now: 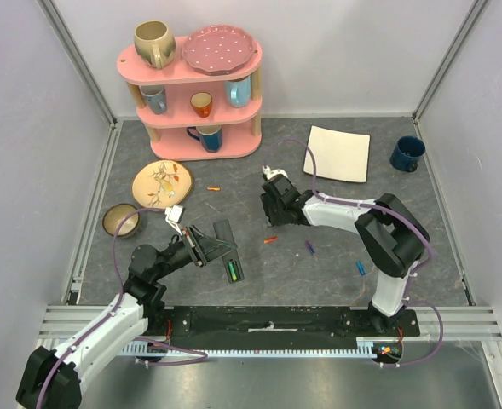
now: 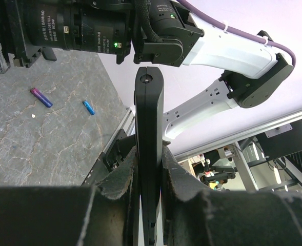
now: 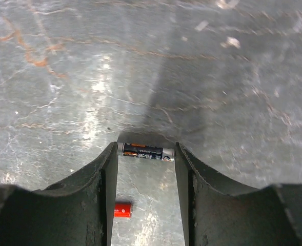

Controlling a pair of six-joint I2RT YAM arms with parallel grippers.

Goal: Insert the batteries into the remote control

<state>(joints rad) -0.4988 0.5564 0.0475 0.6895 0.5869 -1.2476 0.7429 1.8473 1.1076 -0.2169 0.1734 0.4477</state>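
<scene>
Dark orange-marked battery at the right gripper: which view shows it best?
Right wrist: the dark, orange-marked cylindrical battery spans its fingers close up. Top external hides it beneath the right gripper; left wrist misses it.

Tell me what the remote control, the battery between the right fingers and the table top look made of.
Remote control: black plastic, matte, with a smooth moulded edge and little shine.
Battery: likely a metal cell in a glossy printed wrap, with a pale cap at one end.
Table top: grey stone-patterned sheet, perhaps vinyl or laminate, with veining and soft glare.
</scene>
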